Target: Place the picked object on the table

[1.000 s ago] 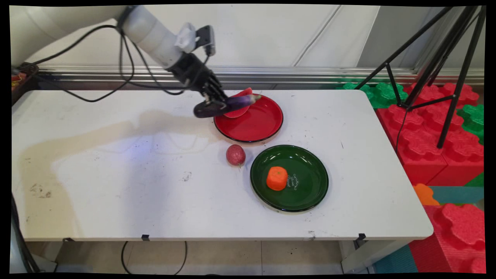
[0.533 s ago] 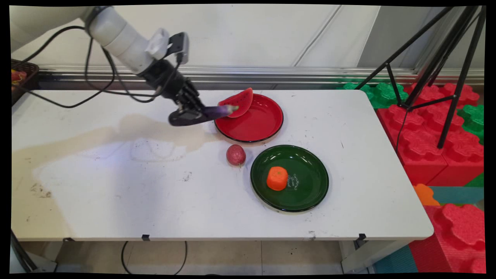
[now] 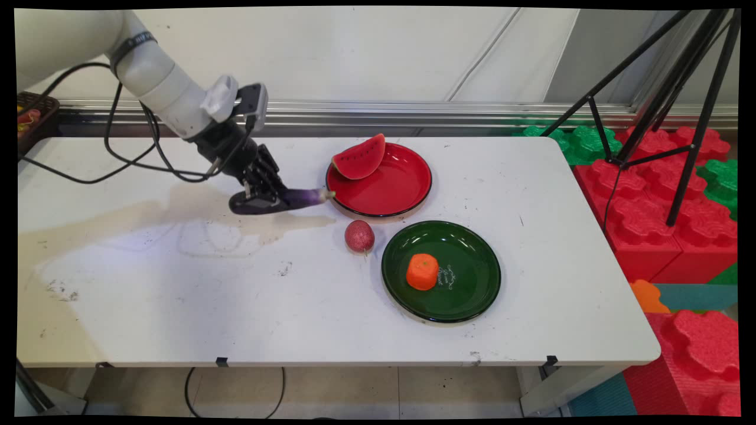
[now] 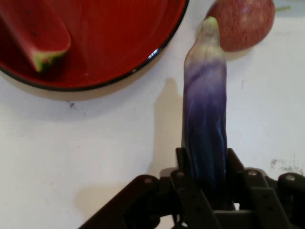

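Counter [image 3: 177,307] of white laminate carries, nearest, a dark green round plate [image 3: 472,295] holding an orange mandarin, with a speckled red round fruit [image 3: 359,236] just beside it. Farther back, the black two-finger gripper [image 3: 267,198] has its fingers closed on a slender purple eggplant [image 3: 295,198], held level, low over the counter, tip toward the red round plate [image 3: 396,189] bearing a red watermelon wedge [image 3: 358,158]. Eggplant judged light, smooth, possibly slippery; the mid-body grip looks sound. Arm slants down from upper left.
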